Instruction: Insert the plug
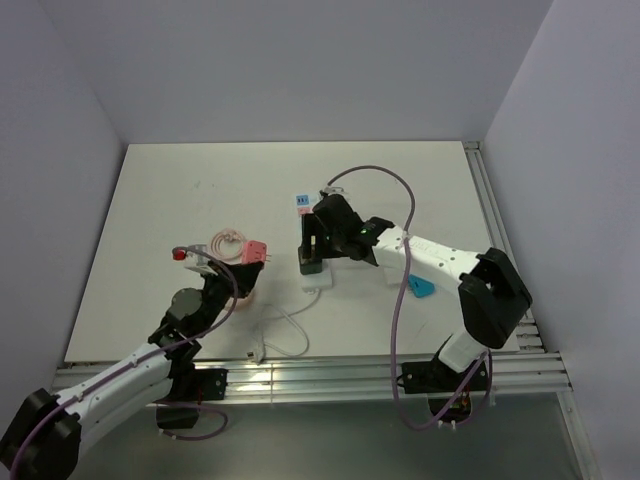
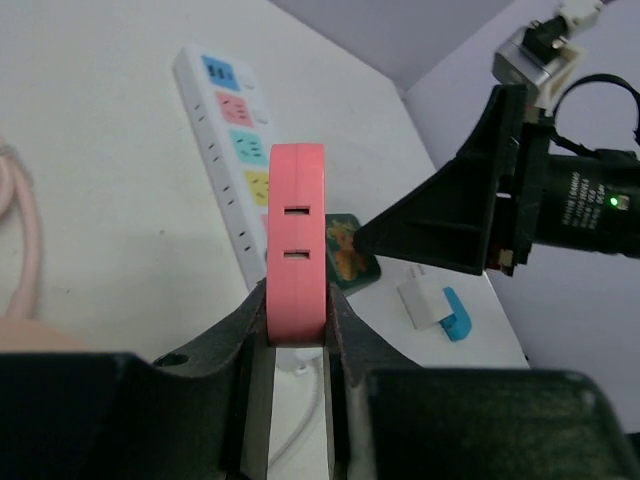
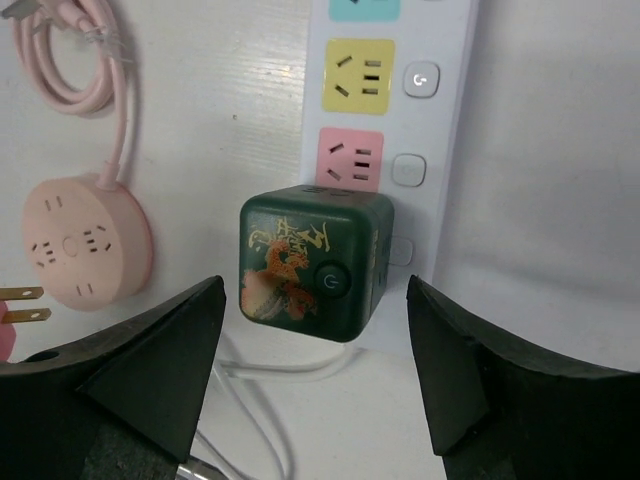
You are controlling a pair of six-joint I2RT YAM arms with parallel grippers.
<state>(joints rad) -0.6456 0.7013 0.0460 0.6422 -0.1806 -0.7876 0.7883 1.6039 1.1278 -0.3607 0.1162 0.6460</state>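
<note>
My left gripper (image 1: 245, 270) is shut on a pink plug (image 2: 297, 250), held upright above the table; its brass prongs (image 3: 20, 300) point toward the white power strip (image 1: 305, 225). The strip has coloured sockets (image 2: 235, 130). A dark green cube adapter (image 3: 315, 262) with a dragon print sits on the strip's near end socket. My right gripper (image 3: 312, 290) is open, its fingers either side of the green cube without touching it; it also shows in the top view (image 1: 312, 250).
A round pink socket (image 3: 88, 240) with a coiled pink cable (image 3: 80, 60) lies left of the strip. The strip's white cable (image 1: 282, 330) loops toward the front edge. A white charger and a blue piece (image 2: 440, 310) lie right of the strip.
</note>
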